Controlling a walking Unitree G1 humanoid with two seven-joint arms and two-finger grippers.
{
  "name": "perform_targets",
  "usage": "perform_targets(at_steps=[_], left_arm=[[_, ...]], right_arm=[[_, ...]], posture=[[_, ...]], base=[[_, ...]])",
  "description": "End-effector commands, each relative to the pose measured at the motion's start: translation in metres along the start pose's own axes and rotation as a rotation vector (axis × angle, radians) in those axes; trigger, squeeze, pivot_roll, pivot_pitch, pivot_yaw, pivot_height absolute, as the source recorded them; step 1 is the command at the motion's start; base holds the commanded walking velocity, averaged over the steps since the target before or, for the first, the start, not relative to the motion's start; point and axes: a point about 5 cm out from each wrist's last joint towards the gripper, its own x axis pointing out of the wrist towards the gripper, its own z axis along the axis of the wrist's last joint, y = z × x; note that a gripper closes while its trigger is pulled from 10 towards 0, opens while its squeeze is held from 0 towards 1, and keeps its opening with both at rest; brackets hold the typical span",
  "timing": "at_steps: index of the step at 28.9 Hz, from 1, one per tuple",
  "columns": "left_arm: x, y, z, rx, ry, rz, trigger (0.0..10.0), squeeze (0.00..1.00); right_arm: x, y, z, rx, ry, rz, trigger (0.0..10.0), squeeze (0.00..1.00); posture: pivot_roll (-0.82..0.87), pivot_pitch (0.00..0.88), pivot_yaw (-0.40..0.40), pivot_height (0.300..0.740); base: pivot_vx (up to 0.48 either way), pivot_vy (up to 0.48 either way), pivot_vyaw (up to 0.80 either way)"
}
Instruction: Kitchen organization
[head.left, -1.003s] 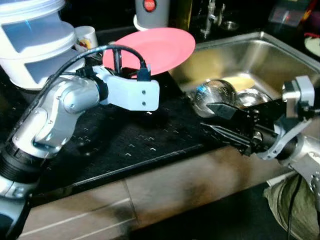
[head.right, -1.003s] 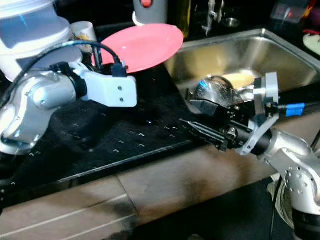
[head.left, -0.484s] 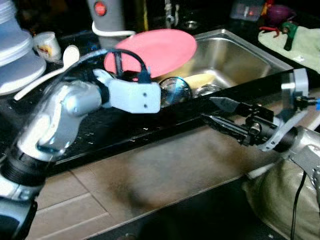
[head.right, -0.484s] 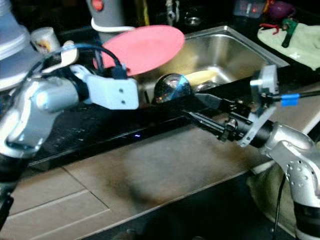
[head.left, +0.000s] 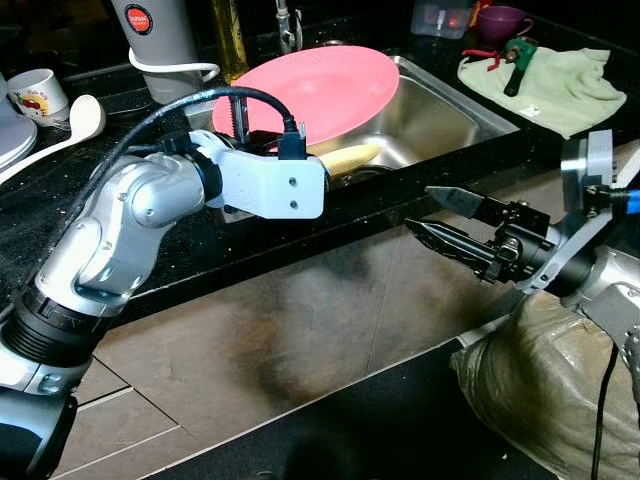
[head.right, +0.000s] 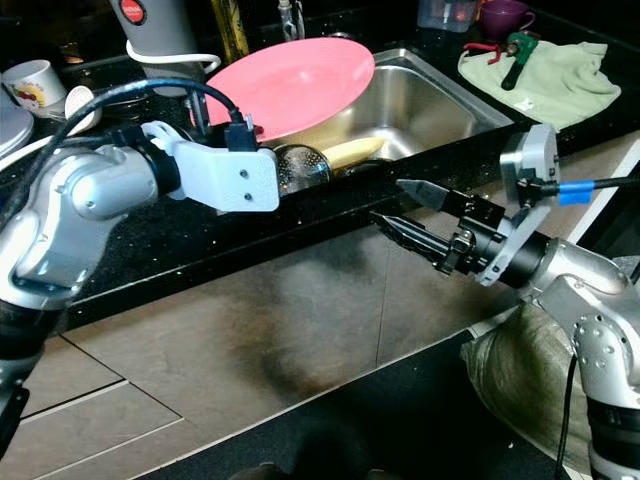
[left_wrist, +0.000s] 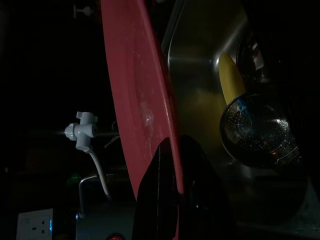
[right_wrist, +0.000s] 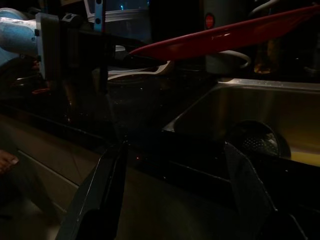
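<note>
A pink plate (head.left: 310, 90) is held tilted over the left end of the steel sink (head.left: 445, 110). My left gripper (left_wrist: 176, 192) is shut on its rim, one black finger on each face. Beneath the plate, in the sink, lie a round metal strainer (head.right: 295, 165) and a yellow object (head.left: 345, 157). My right gripper (head.left: 440, 215) is open and empty. It hangs in front of the black counter's edge, to the right of the plate and lower than it.
A green towel (head.left: 550, 85) with a tool on it lies right of the sink, with a purple cup (head.left: 500, 20) behind. A grey canister (head.left: 155, 35), white mug (head.left: 35, 90) and white spoon (head.left: 70, 125) stand at the back left. A sack (head.left: 540, 380) sits on the floor below my right arm.
The camera has pulled back from the counter, so more cabinet front and floor show. The plate stays gripped. My right gripper still hangs before the counter edge.
</note>
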Motion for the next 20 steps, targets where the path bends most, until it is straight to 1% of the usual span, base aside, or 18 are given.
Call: perform_targets(at_steps=[1,5,7,12,20], left_arm=[[-0.001,-0.004,-0.004,-0.009,0.019,-0.010,10.0,0.00],[-0.001,-0.002,-0.003,-0.021,0.013,0.004,10.0,0.00],[-0.001,0.000,-0.003,-0.045,0.017,0.020,10.0,0.00],[0.000,0.002,-0.003,-0.033,0.024,0.040,10.0,0.00],[-0.001,0.006,-0.006,-0.022,0.032,0.054,10.0,0.00]], right_arm=[[0.003,-0.001,-0.002,0.002,0.002,-0.007,10.0,0.00],[0.002,-0.002,-0.003,0.000,0.004,-0.016,10.0,0.00],[0.002,-0.002,-0.003,-0.001,0.004,-0.018,10.0,0.00],[0.003,-0.002,-0.003,0.002,0.001,-0.019,10.0,0.00],[0.007,-0.001,-0.005,0.005,-0.007,-0.022,10.0,0.00]], posture=[[0.00,0.048,0.017,0.732],[-0.01,0.050,0.019,0.732],[-0.01,0.051,0.019,0.732],[0.00,0.051,0.020,0.732],[0.00,0.051,0.021,0.732]], base=[[0.000,0.000,0.00],[0.000,0.000,0.00],[0.000,0.000,0.00],[0.000,-0.480,0.00],[0.000,0.000,0.00]])
